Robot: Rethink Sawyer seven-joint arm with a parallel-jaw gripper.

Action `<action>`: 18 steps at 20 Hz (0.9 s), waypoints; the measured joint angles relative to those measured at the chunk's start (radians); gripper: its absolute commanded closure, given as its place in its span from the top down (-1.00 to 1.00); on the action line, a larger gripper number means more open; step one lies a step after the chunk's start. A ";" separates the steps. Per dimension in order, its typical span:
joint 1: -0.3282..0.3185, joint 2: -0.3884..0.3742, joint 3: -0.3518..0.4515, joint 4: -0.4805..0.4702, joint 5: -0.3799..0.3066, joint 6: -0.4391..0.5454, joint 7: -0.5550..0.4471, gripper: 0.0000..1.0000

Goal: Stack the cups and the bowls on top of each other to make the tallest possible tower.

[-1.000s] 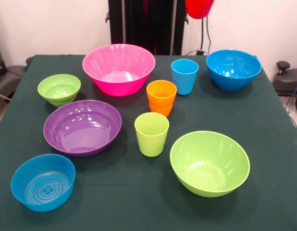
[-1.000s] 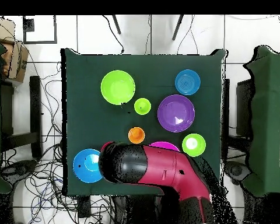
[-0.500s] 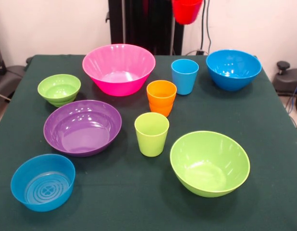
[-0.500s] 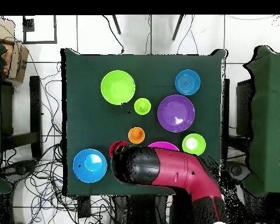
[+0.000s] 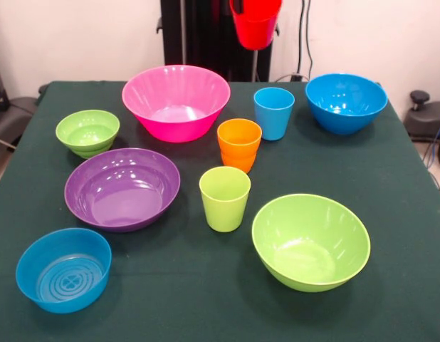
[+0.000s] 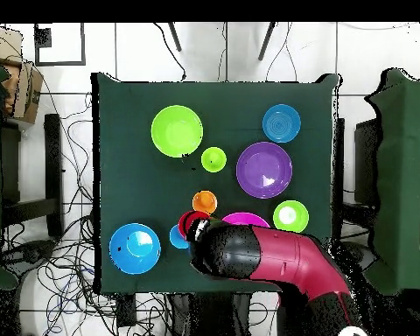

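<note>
A red cup hangs high above the table's far edge with my gripper shut on it, between the large pink bowl and the light blue cup. From overhead the red cup peeks out beside my arm, which hides part of the pink bowl. The orange cup and lime cup stand mid-table. Around them sit the purple bowl, large green bowl, large blue bowl, small green bowl and ringed small blue bowl. No tower shows; each piece on the table stands alone.
All pieces rest on a dark green tablecloth. Cables trail over the floor around the table. Dark furniture stands beside the table.
My arm has swung sideways with the red cup, which now hangs lower and nearer the pink bowl. The light blue cup has come out from under the arm in the overhead view.
</note>
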 measured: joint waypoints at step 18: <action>-0.171 0.089 0.185 0.051 -0.153 -0.079 0.000 -1.00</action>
